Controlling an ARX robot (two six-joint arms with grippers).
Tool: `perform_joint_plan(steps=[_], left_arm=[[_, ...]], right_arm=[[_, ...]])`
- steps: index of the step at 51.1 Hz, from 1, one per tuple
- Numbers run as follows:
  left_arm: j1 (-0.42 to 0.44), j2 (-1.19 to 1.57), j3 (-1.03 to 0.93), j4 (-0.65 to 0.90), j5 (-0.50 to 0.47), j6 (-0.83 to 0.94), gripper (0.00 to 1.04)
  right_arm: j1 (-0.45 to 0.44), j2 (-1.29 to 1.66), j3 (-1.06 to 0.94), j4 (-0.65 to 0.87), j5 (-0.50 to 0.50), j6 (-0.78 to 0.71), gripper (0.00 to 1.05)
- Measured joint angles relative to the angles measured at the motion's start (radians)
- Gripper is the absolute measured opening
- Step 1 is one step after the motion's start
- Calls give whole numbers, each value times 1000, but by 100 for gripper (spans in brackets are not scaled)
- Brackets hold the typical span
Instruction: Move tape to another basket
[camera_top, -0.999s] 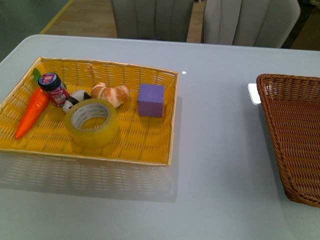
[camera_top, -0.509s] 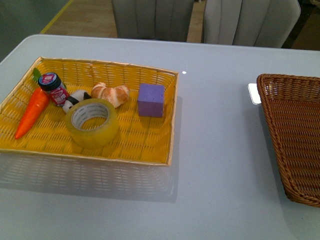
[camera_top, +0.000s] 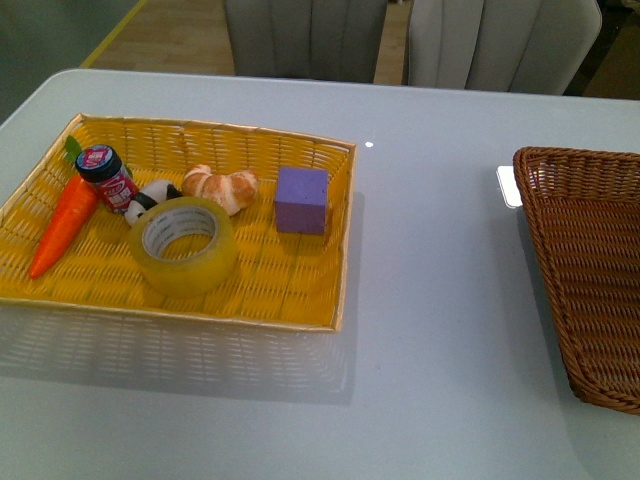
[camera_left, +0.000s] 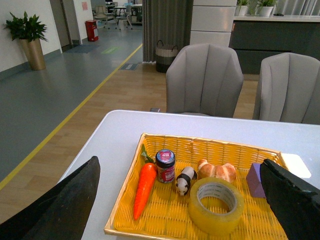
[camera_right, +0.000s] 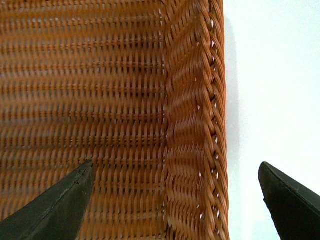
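Observation:
The tape (camera_top: 185, 245), a wide translucent yellow roll with a pale core, lies flat in the yellow woven tray (camera_top: 300, 305), near its front middle. It also shows in the left wrist view (camera_left: 216, 205). The dark brown wicker basket (camera_top: 590, 260) stands at the table's right edge, empty. Neither arm shows in the front view. My left gripper (camera_left: 185, 210) is open and empty, some way off from the tray, the tape between its black fingers (camera_left: 65, 205). My right gripper (camera_right: 175, 200) is open and empty, close over the basket's rim (camera_right: 195, 125).
In the tray with the tape are a purple cube (camera_top: 302, 200), a croissant (camera_top: 222, 188), a small panda figure (camera_top: 150, 198), a red-labelled jar (camera_top: 108, 177) and an orange carrot (camera_top: 65, 225). Two grey chairs (camera_top: 400, 40) stand behind the white table (camera_top: 440, 300).

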Motion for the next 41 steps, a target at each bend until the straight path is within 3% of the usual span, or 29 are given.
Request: perform_joint_plan(steps=[22,41], left_arm=[[0,0,0,0,0,0,96],[0,0,0,0,0,0,96]], right_arm=[[-2,172,115,-21,48,-21,96],[34,171,69,-10,53,-25,34]])
